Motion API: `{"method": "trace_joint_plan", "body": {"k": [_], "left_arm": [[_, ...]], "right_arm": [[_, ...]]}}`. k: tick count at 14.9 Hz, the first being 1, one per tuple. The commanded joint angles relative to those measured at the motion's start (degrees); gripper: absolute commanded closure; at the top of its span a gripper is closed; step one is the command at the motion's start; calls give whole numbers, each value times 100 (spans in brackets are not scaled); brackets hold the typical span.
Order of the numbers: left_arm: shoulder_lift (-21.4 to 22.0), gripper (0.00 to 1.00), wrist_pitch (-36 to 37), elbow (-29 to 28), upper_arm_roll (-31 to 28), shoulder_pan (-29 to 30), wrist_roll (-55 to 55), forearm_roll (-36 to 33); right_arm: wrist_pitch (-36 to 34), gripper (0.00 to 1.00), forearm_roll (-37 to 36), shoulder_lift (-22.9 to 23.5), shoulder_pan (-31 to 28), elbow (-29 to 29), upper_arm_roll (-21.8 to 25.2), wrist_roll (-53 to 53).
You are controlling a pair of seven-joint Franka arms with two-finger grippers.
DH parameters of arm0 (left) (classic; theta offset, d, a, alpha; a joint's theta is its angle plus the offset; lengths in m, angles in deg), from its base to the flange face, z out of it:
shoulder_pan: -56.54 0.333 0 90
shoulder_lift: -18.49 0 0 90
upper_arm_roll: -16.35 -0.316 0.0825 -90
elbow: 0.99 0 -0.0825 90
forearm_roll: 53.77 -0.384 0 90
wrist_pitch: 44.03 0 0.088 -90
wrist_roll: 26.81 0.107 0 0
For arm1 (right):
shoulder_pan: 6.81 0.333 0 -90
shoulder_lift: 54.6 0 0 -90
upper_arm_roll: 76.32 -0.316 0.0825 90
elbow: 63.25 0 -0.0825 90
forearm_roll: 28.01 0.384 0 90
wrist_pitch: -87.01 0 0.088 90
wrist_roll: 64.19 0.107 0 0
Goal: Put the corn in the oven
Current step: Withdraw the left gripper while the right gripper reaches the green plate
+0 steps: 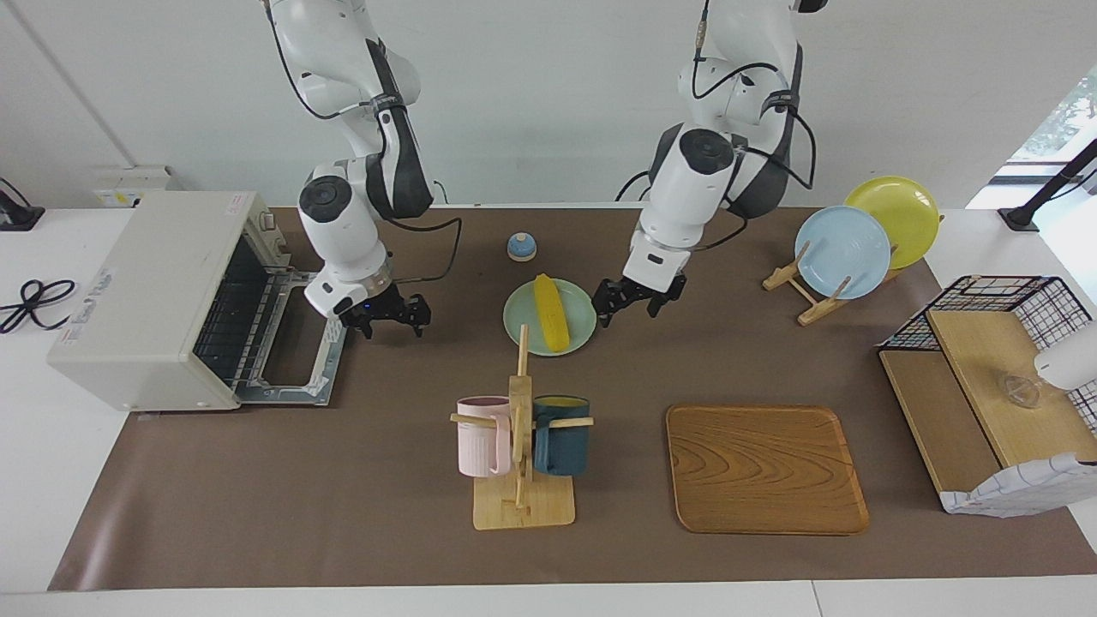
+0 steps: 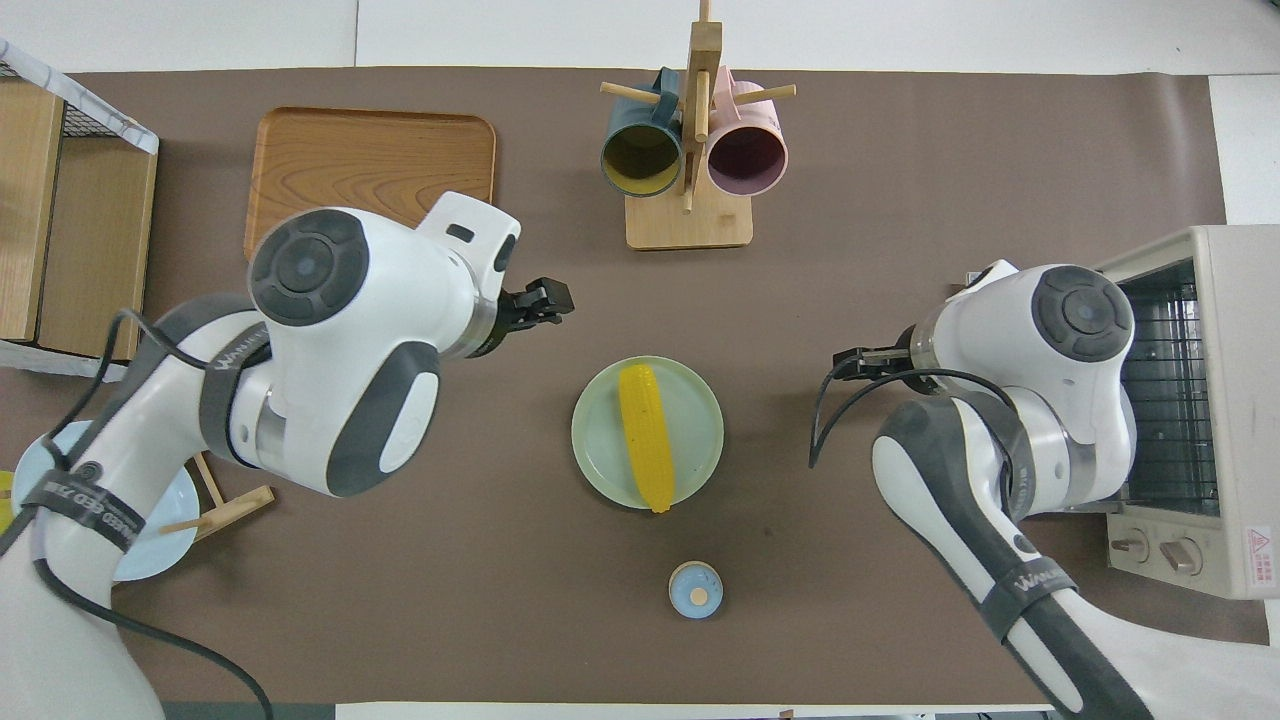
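We see a desk (image 1: 360, 514) covered in brown, and the biggest thing on it is the oven (image 1: 146, 300), off-white, at the right arm's end, its door (image 1: 300, 360) dropped flat open and the wire rack (image 1: 227, 317) showing inside. There is also a wooden tray (image 1: 763, 467) lying flat toward the left arm's end, farther from the robots than the corn. Beside the tray stands a wooden mug rack (image 1: 520, 454) with a pink mug (image 1: 482, 435) and a dark blue mug (image 1: 561, 435) hung on its pegs. Nearer the robots we find a pale green plate (image 1: 518, 330), and the corn (image 1: 551, 313) lies on it lengthwise, untouched. The right gripper (image 1: 386, 319) hangs just over the desk beside the open oven door, its fingers spread wide with nothing between them. The left gripper (image 1: 630, 302) hangs higher up, just beside the plate, toward the left arm's end, its fingers also wide and holding nothing. Smallest, a little blue bell (image 1: 522, 247) sits on the desk nearer the robots than the plate.
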Motion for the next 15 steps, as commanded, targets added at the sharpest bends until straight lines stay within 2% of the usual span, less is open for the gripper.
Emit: {"method": "trace_joint_plan", "body": {"k": [1,3,5,6,7,9,10,12,13,15], "left_arm": [[33,0,522,363,38,462,284,-270],[156,0,707,407,38,822,741,-280],[384,0,996,416,38,1244,1329,-280],[498,0,1198,425,38,1420,1636,-280],[621,0,1383,416,30,1561,1953,-288],[815,0,1752,425,21,1755,2236,-480],[937,0,1954,425,30,1782,2307,-699],[1113,0,2314,416,21,1782,2334,-816],[1175,0,2481,425,12,1791,2325,-816],[1342,0,2842,443,12,1791,2325,-816]], "right_arm": [[-922,0,44,371,688,-1250,15,1032],[-1214,0,0,565,971,-1754,15,1448],[-1276,0,0,697,1505,-1975,15,1877],[-1555,0,-122,1028,1812,-2437,15,2280],[-2045,0,-427,1597,2111,-3259,6,2737],[-2715,0,-553,2600,2333,-4711,-3,3302],[-2561,0,-519,2779,2360,-4935,-46,3365],[-1842,0,-335,2790,2369,-4885,-143,3435],[-1708,0,-316,2790,2439,-4746,-161,3462],[-1305,0,-307,2720,2729,-4220,-161,3471]]}}
